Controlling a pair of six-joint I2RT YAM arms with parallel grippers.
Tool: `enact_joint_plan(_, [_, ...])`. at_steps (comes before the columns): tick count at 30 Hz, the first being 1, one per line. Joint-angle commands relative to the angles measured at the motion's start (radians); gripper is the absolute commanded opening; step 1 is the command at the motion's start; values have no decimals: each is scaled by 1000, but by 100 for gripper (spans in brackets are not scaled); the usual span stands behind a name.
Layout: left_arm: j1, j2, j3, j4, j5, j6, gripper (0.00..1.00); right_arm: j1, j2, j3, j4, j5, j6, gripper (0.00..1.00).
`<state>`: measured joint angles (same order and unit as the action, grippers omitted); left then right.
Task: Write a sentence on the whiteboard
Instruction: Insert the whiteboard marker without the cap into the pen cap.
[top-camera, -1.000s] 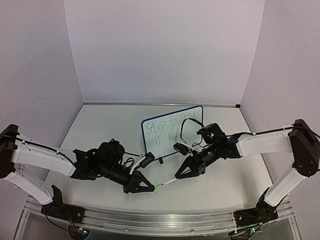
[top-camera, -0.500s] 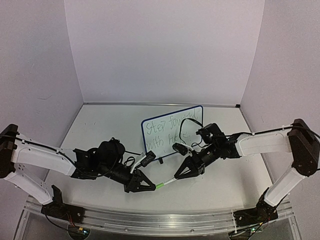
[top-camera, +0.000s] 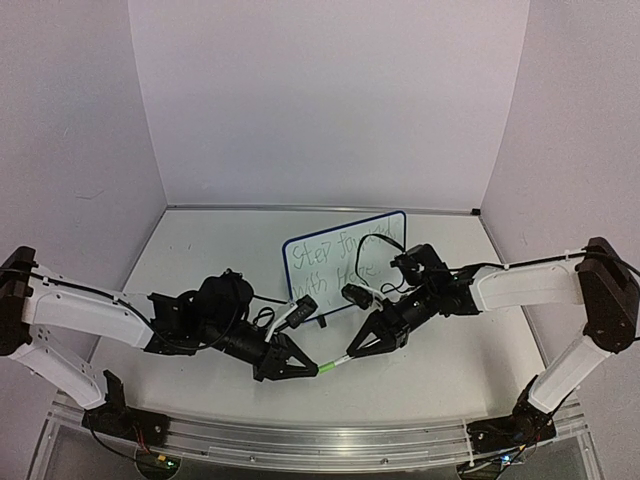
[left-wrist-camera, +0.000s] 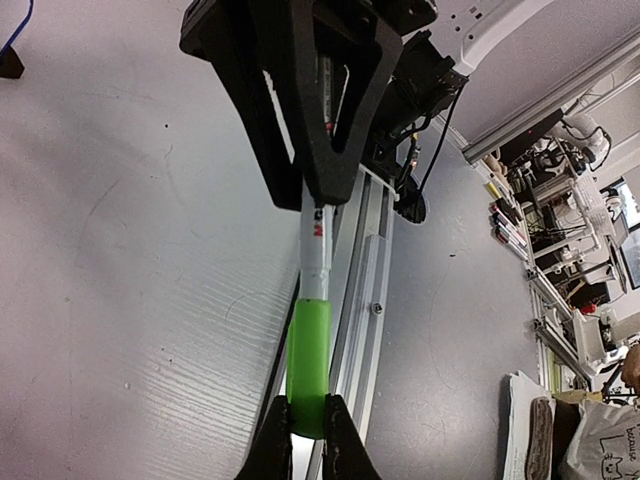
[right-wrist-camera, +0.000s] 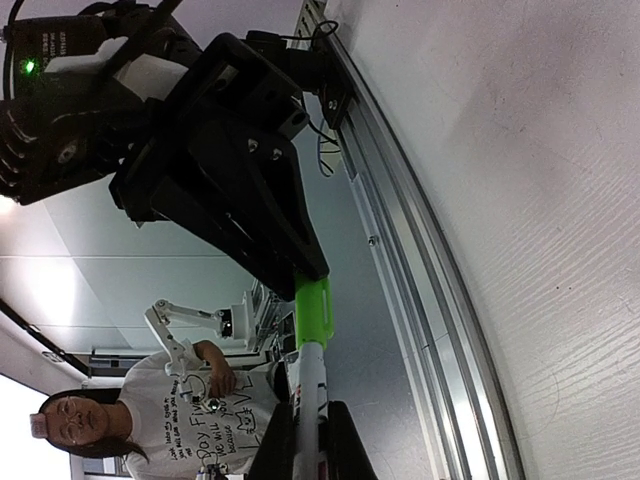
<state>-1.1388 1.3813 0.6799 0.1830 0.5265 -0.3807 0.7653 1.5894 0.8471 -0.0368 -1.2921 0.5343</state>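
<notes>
Here, the whiteboard (top-camera: 345, 225) stands on the tabletop (top-camera: 200, 260) with the sentence (top-camera: 335, 262) in two lines across its face, and both hands meet just in front of it. The left hand (top-camera: 312, 368) is closed on the green cap (left-wrist-camera: 309, 350). The right hand (top-camera: 353, 352), the nearer to the whiteboard, is closed on the white barrel of the marker (top-camera: 338, 361). The marker's long axis runs straight from hand to hand, slanting toward the whiteboard's lower edge, so the coming move, probably seating the cap, should follow that line.
</notes>
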Motion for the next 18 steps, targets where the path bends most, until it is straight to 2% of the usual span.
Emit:
enact_joint_plan(1, [-1, 22, 78, 53, 14, 32, 0, 19, 3, 31, 20, -24, -19, 0])
enact_joint_plan(18, [-1, 97, 159, 188, 33, 16, 0, 31, -37, 33, 21, -18, -19, 0])
